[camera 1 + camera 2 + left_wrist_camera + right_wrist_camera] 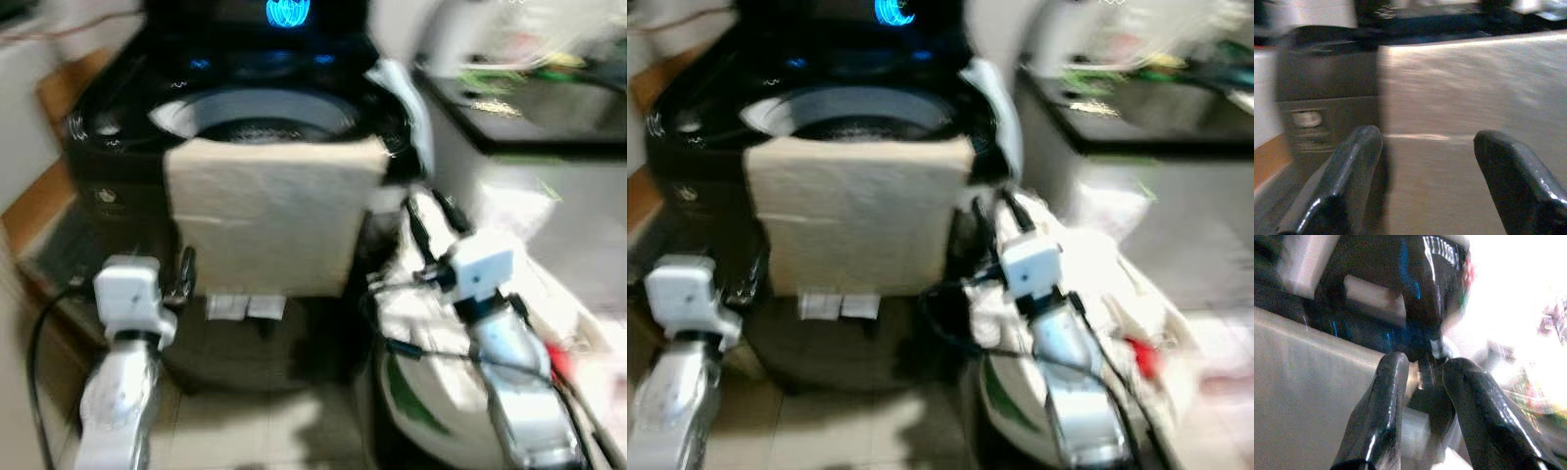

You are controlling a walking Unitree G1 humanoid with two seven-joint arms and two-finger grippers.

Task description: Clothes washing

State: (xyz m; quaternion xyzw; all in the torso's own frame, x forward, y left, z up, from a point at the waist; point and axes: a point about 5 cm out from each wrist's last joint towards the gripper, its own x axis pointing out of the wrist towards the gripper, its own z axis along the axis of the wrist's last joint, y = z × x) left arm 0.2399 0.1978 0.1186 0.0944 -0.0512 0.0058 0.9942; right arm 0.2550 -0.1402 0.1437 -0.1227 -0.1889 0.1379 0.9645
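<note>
Left eye view, washer: a black top-loading washing machine (108, 147) stands in front of me with the round drum opening uncovered and a blue light on its back panel.
Left eye view, cloth: a beige rectangular towel (269, 211) hangs over the front rim of the machine, partly inside the opening, with two white labels at its lower edge.
Left eye view, my left tool (184, 274): it is low, just beside the lower left corner of the towel.
Right eye view, my right tool (994, 220): it is raised near the right edge of the towel, above a white bag with green marks (1019, 392) on the floor.
Right eye view, surroundings: a dark counter (1136, 122) is at my right; the picture is blurred.
Left wrist view: my two black fingers (1347, 171) are spread wide, holding nothing, with the towel's surface right ahead.
Right wrist view: my fingers (1386, 406) are parted with a narrow gap, holding nothing; the towel and the machine's glossy rim lie beyond.
</note>
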